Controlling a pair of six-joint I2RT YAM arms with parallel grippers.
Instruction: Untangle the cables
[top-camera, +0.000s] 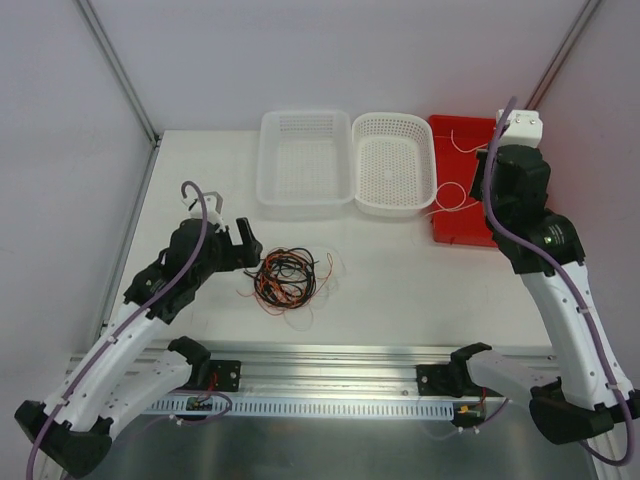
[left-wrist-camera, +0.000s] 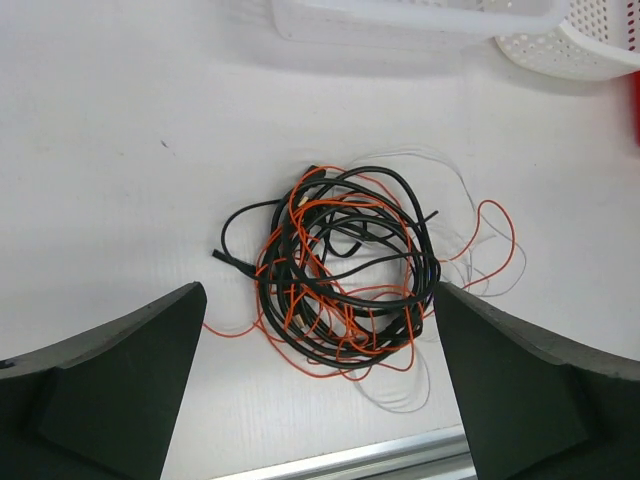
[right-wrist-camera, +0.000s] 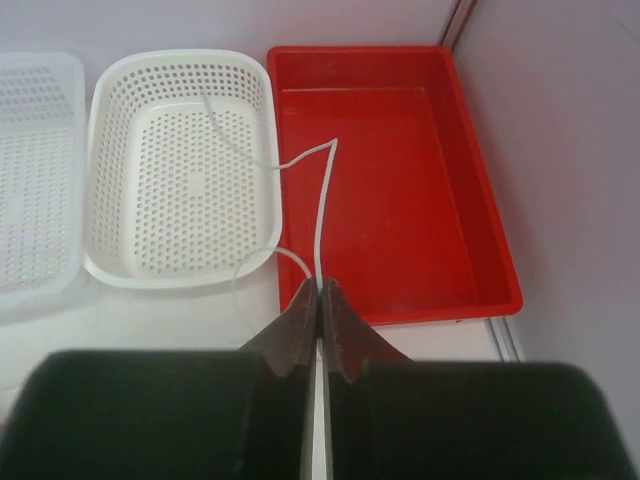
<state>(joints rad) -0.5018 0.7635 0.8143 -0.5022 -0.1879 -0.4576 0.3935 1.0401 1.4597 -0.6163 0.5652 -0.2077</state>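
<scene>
White cable (right-wrist-camera: 321, 210) clamped in outstretched right pincer (right-wrist-camera: 320, 287)

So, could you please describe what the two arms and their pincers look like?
The left arm and right arm have white shells, black joints and black bases. A purple hose runs along each one. The left pincer and the right pincer have plain matte black fingers, wedge-shaped and tapering to the tip. I can read no markings.

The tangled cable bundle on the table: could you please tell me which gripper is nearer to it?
Left. The left gripper hovers open right beside the bundle; the right gripper is far off by the red bin, pinching a white cable.
</scene>
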